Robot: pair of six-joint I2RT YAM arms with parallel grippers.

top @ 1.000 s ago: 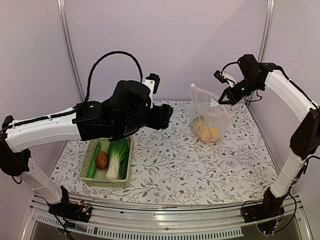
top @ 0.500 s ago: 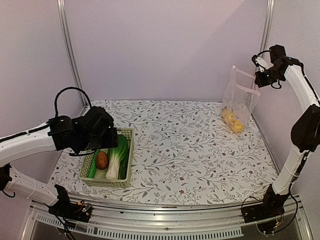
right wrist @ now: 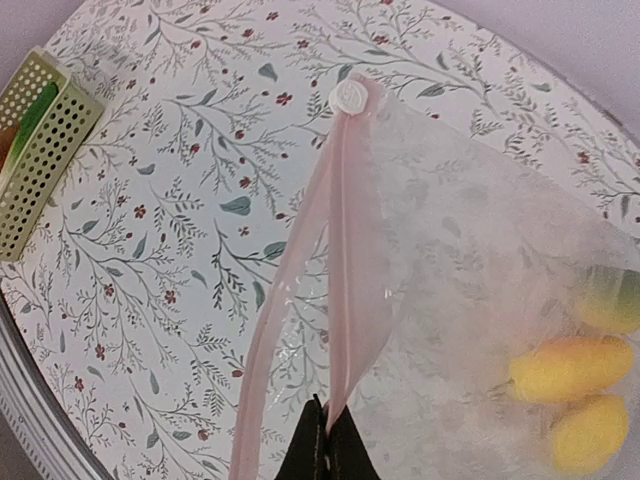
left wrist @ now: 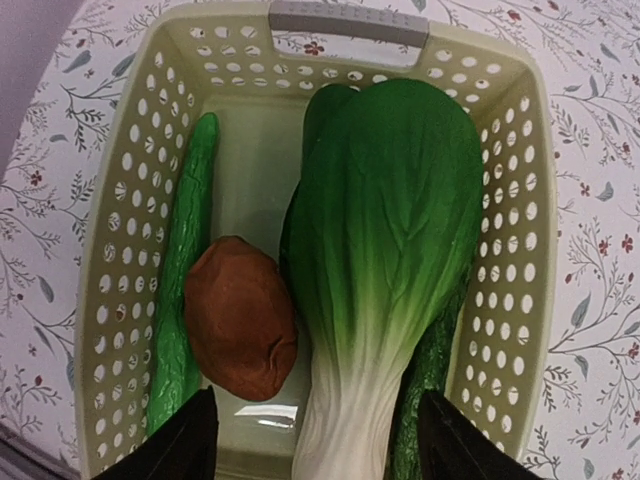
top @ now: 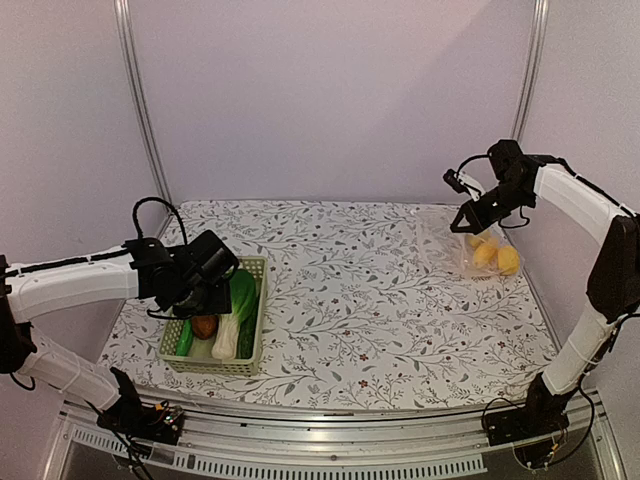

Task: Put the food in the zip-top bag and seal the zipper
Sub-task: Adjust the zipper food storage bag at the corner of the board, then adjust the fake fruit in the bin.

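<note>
The right gripper (top: 467, 222), pinched shut on the zipper (right wrist: 335, 260), has lowered the zip-top bag (top: 445, 238) from its high hang onto the bench (top: 380, 320) at 2 o'clock, with yellow pieces (top: 497, 258) inside. The left gripper (left wrist: 320, 450) hangs wide over the basket (left wrist: 510, 200) at 8 o'clock, above the bok choy (left wrist: 375, 240), brown round piece (left wrist: 240, 330) and cucumber (left wrist: 185, 260). Loading looks about half done. The bag lies near the bench's right edge, and the stretch between basket and bag is open.

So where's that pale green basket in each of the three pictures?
Top external: basket at lower left.
Left wrist: basket fills the frame.
Right wrist: basket corner at the left edge.
Shared landmark: the floral tablecloth under it.
</note>
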